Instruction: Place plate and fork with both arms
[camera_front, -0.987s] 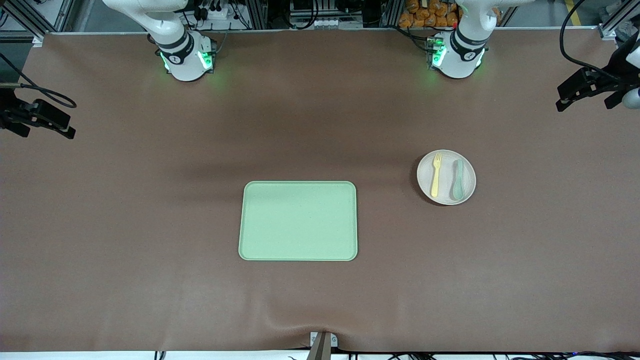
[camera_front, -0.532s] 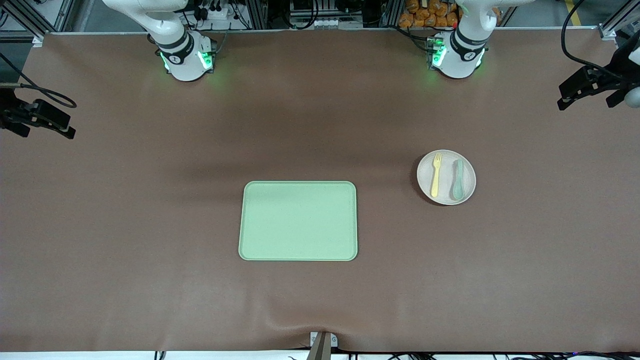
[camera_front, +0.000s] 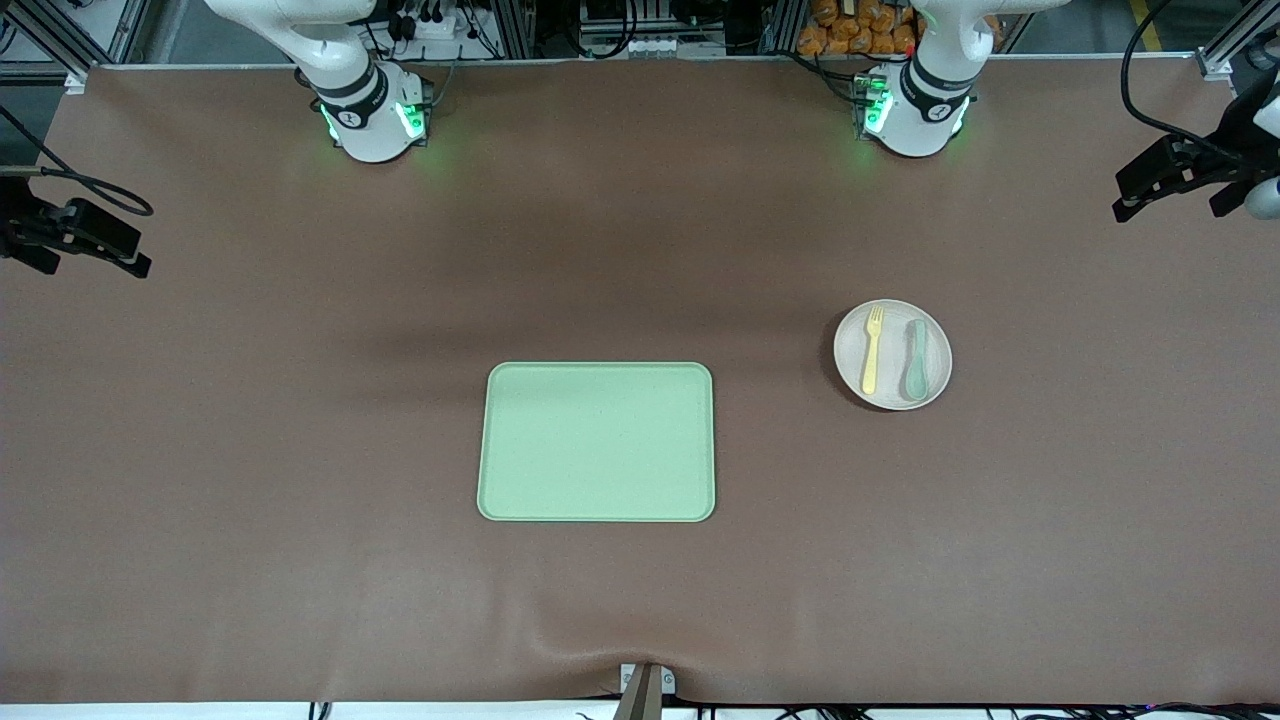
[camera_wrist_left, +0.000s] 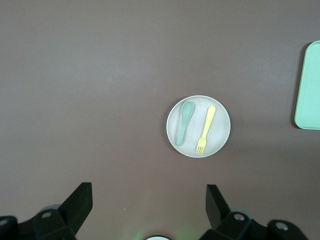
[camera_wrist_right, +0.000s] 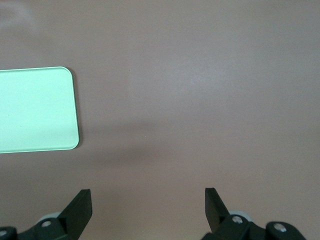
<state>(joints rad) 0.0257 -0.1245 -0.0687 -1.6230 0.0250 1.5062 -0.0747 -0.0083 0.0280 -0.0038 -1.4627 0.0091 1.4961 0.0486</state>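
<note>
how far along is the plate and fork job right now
Nothing looks done yet. The plate sits on the table toward the left arm's end, with the fork and a spoon lying on it; the green tray holds nothing. Nothing is in hand: the left pincer is open high above the plate, and the right pincer is open over bare table beside the tray. Both pick-ups and placements remain.
</note>
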